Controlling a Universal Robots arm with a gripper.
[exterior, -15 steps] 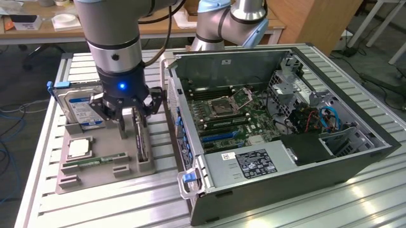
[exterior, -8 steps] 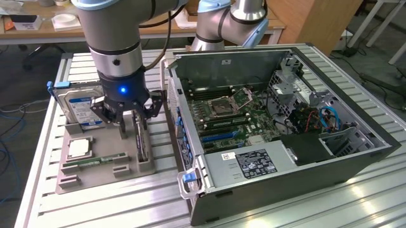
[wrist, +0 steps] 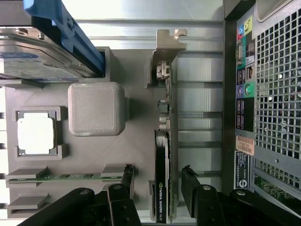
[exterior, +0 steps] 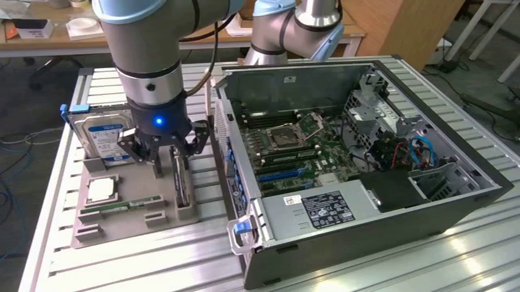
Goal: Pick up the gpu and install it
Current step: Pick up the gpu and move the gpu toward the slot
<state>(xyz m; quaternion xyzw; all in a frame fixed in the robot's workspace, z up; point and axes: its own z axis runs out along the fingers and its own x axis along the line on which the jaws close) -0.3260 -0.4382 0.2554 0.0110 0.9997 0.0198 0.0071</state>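
- One gpu [exterior: 182, 188], one hard drive [exterior: 101, 137], one CPU [exterior: 99, 190], one RAM stick [exterior: 122, 205], one case [exterior: 366, 243].
- Wide-spread gripper [exterior: 170, 163], fingers [wrist: 127, 175] flanking gpu.
- On edge in tray [exterior: 122, 230], gpu sits at 9 o'clock of case, exterior view.

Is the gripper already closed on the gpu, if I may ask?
No, the gripper stands open, a finger on either side of the gpu, which sits on edge in the grey holder.
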